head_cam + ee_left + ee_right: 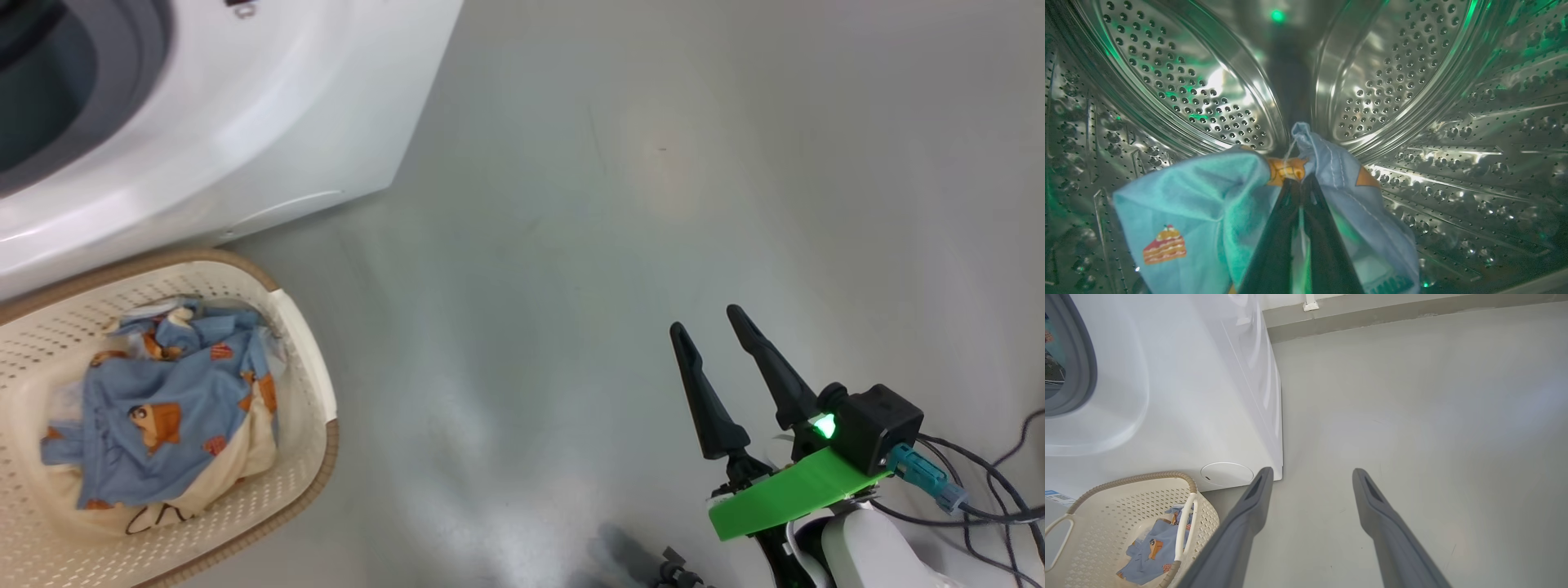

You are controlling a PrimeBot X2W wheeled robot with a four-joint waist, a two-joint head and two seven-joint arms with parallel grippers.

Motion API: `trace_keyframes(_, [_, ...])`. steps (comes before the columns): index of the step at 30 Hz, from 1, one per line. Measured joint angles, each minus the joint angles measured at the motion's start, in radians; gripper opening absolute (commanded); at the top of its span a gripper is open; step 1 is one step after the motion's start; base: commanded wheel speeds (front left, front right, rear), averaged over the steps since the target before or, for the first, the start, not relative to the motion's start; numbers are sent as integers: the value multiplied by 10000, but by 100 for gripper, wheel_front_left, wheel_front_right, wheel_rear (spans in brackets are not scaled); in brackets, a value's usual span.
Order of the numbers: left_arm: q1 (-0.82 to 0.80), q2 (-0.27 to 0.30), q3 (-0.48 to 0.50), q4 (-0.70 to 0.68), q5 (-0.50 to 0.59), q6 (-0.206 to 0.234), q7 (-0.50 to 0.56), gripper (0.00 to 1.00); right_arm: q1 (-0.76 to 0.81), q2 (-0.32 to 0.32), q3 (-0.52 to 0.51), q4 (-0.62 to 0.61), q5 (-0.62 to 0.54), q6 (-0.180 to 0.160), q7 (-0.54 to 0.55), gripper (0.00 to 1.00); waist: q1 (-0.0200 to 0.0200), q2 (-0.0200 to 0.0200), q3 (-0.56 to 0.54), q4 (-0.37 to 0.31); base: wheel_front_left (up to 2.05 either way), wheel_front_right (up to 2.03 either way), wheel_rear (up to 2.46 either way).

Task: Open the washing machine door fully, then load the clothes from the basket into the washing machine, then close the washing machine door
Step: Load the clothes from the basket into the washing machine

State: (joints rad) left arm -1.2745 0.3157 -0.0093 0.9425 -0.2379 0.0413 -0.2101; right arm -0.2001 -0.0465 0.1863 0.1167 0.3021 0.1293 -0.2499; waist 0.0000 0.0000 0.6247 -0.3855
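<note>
Now the left fingers [1271, 253] are closed on a light blue cloth [1208, 212] inside the steel drum [1412, 81] of the washing machine [245, 106]. The right fingers [702, 392] stand wide open and empty above the floor [612, 204]. More clothes [163, 408] lie in the basket [306, 367] beside the machine.

You had the washing machine [245, 122] at the upper left, its white front just beside the basket [314, 384] on the grey floor [612, 204]. In the basket lay the clothes [163, 408], blue bear-print fabric over a cream piece. Your right gripper [706, 320] sat at the lower right above the floor, jaws apart and empty.
</note>
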Motion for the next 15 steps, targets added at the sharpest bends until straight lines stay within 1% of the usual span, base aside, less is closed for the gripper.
trace_keyframes(3, [-382,234,8,502,2,-109,-117,0,68,4,-2,-12,-2,0,0,100,0,0,96,-156,0,0,0])
trace_keyframes(6, [-647,468,79,855,15,-119,-249,0,281,21,6,-19,-2,0,0,100,0,0,192,-293,0,0,0])
trace_keyframes(8, [-879,633,58,859,31,-393,-378,0,362,31,33,-27,0,-2,0,100,0,0,268,-371,0,0,0])
trace_keyframes(11, [-1150,880,44,769,221,-372,-456,0,363,54,73,-79,6,0,0,100,0,0,380,-477,0,0,0])
trace_keyframes(15, [-1161,928,113,598,232,-374,-466,0,365,59,148,-98,77,-2,0,100,0,0,487,-584,0,0,0])
